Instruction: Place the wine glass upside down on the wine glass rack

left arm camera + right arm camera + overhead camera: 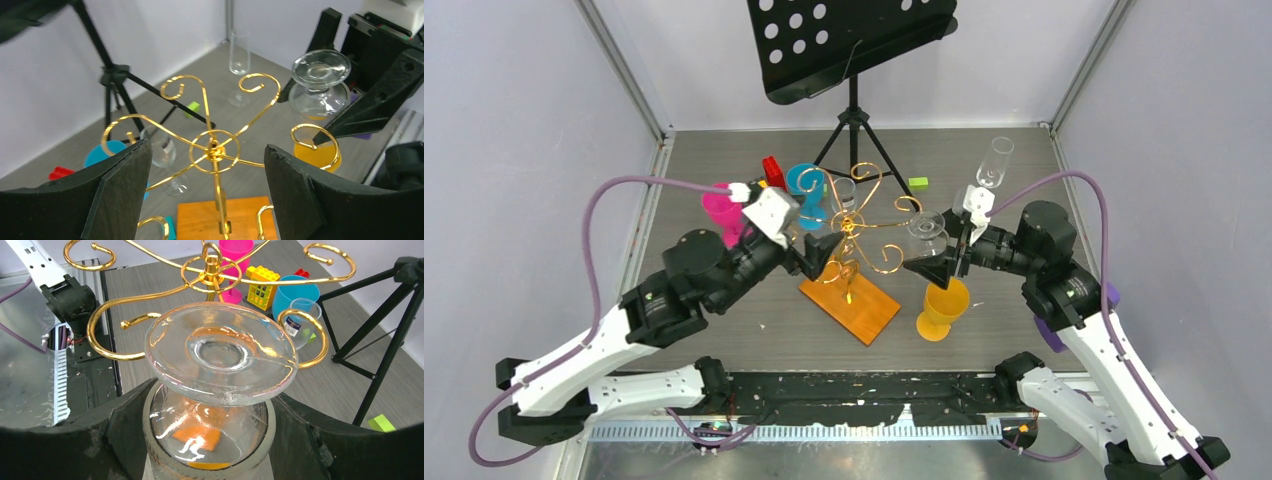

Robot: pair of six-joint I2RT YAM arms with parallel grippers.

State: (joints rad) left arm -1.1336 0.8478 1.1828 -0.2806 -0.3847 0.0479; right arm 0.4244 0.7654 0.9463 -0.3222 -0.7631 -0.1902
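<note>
Currently right gripper [939,262] is clamped on the clear inverted wine glass [926,232] just beside a curled arm of the thin gold wire rack [865,226] mid-worktop, left gripper [824,250] jaws apart flanking its stem.

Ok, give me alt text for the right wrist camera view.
The right gripper holds a clear wine glass upside down, foot uppermost, close to the curled arms of the gold wire rack. Behind stand a pink cup, a blue cup and a black tripod.
</note>
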